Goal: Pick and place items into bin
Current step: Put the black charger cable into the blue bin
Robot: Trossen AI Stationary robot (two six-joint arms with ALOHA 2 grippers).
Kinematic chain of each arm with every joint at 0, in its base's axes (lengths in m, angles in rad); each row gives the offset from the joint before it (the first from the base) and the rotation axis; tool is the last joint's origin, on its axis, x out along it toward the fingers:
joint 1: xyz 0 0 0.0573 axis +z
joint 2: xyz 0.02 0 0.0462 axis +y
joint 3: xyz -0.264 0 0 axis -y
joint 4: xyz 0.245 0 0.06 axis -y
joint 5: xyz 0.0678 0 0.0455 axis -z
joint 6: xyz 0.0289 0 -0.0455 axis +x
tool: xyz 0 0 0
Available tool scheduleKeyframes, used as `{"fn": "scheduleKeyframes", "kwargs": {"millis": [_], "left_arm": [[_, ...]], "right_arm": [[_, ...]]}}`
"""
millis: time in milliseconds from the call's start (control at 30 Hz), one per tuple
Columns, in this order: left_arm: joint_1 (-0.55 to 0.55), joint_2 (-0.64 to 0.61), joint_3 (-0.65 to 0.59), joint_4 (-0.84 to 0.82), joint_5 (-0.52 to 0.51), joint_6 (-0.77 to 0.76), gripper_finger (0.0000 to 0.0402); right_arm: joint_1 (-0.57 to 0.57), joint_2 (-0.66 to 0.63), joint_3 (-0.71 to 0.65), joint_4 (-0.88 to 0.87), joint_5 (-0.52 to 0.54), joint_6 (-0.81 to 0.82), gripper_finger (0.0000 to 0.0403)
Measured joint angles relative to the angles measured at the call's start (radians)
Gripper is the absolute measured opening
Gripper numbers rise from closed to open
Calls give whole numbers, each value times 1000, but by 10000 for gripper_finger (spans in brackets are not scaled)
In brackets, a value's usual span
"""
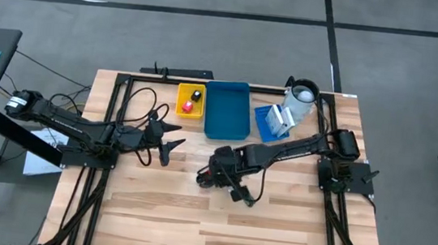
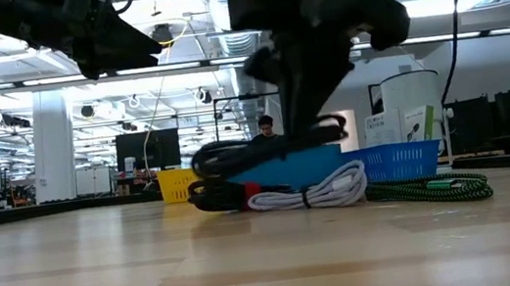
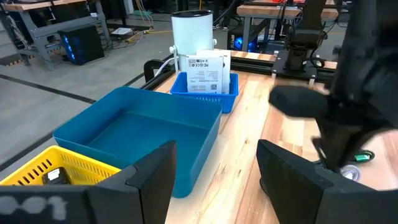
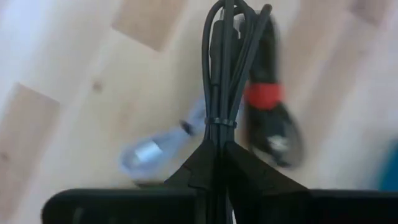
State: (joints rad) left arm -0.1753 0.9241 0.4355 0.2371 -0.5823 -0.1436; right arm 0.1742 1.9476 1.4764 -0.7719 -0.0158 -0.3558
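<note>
Black cable bundle [image 4: 227, 74] pinched between right gripper [image 4: 217, 155] fingers, above table [image 4: 74, 81].

Overhead: straight down on whole table [image 1: 217, 220], both arms. Low: at tabletop height, level across planks into room. Left wrist: forward past own fingers toward blue bin [image 3: 143, 134], also seen overhead. Right wrist: close above black cable bundle [image 4: 227, 74].
</note>
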Motion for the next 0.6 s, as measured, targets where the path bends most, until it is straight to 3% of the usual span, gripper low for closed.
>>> {"fn": "scheduleKeyframes", "kwargs": {"millis": [267,467,600], "left_arm": [[0,0,0,0,0,0,212],[0,0,0,0,0,0,212],[0,0,0,0,0,0,212]], "right_arm": [[-96,0,187,-173,267,-128,10],[-256,0,259,-204,300,-177,23],[-366,0,260,-274,377,-177,15]]}}
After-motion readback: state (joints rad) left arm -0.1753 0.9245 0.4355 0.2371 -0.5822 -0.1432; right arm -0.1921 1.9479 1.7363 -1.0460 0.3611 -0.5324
